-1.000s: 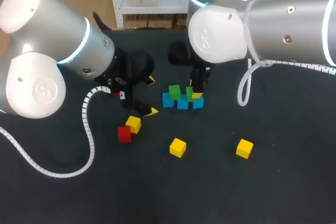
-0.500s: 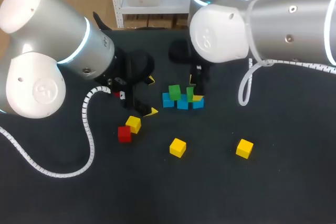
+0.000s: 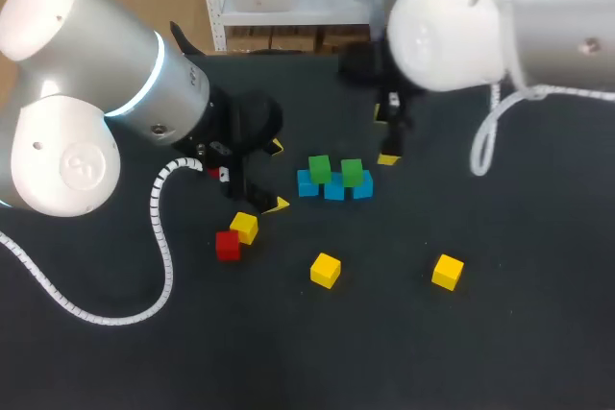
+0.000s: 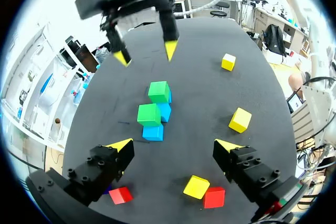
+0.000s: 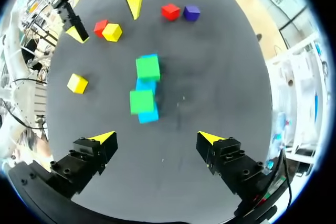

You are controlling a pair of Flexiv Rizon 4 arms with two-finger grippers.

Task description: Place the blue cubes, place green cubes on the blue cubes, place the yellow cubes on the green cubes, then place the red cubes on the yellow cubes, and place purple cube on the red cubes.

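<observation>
Yellow-tipped fingers (image 5: 105, 138) spread wide, empty, on both arms: right gripper (image 5: 156, 139) at one o'clock of the blue cubes (image 3: 333, 187), left gripper (image 3: 278, 176) at nine. Two green cubes (image 3: 352, 173) perch on top; setting a yellow cube (image 3: 326, 269) down clumsily might topple them. Only the right wrist view clearly shows the purple cube (image 5: 191, 12).

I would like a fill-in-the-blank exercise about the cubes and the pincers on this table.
1. On the blue cubes rest ___ green cubes.
2. Beside the purple cube lies a ___ cube.
3. The left pincer and the right pincer are both ___, holding nothing.
Missing words: two; red; open.
</observation>
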